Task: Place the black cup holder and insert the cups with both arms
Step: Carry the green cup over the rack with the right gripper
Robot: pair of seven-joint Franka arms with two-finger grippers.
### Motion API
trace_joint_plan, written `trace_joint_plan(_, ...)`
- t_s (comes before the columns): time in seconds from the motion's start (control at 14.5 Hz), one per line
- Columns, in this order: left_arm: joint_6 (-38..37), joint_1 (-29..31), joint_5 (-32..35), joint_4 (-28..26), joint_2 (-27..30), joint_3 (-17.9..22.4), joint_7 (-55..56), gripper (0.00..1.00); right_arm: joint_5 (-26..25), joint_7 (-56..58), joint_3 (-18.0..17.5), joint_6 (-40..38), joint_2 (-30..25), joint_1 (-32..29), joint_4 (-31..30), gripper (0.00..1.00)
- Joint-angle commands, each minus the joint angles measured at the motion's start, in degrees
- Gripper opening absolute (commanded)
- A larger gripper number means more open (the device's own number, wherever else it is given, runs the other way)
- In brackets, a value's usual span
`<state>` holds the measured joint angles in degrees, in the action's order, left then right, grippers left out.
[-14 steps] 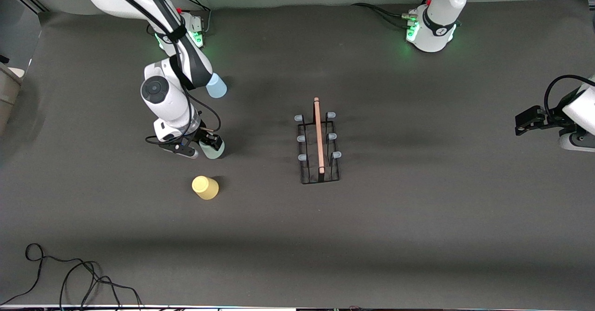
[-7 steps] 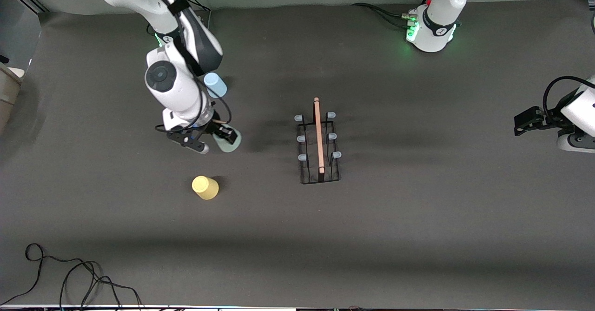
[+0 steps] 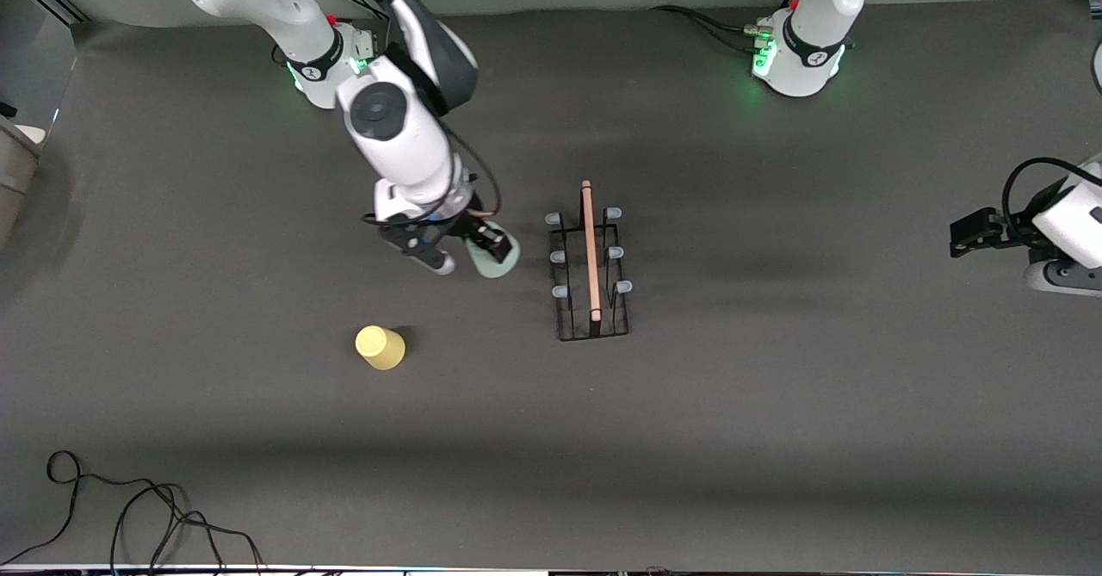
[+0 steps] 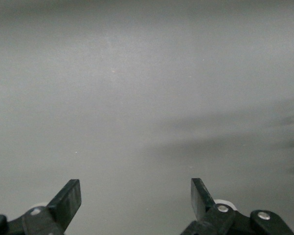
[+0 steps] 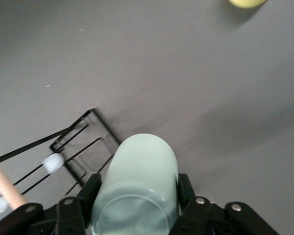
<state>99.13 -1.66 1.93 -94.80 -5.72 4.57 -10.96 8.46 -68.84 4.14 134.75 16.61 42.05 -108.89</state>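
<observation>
A yellow cup [image 3: 380, 347] waits on the table [image 3: 775, 438] nearer the camera, the right pincer [image 3: 469, 250] grasps the green cup [image 3: 494, 257] tilted beside the rack [image 3: 591, 266], seemingly to fit an empty peg, and the left pincer [image 3: 968, 233] waits released, well apart.

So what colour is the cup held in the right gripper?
Pale green cup, clearest in the right wrist view, clamped in the right gripper.
</observation>
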Motion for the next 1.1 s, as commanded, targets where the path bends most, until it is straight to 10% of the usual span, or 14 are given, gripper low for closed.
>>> trace_joint_plan(0.0, -0.5, 2.3, -0.1, 1.0, 0.7, -0.2, -2.2, 1.0, 0.7, -5.8, 0.5, -1.3, 4.5, 2.9, 7.4, 0.0)
trace_joint_plan(1.04, -1.1, 3.0, -0.2, 0.9, 0.8, -0.2, -4.1, 1.0, 0.5, -8.5, 1.0, -7.9, 4.1, 7.6, 8.5, 0.0)
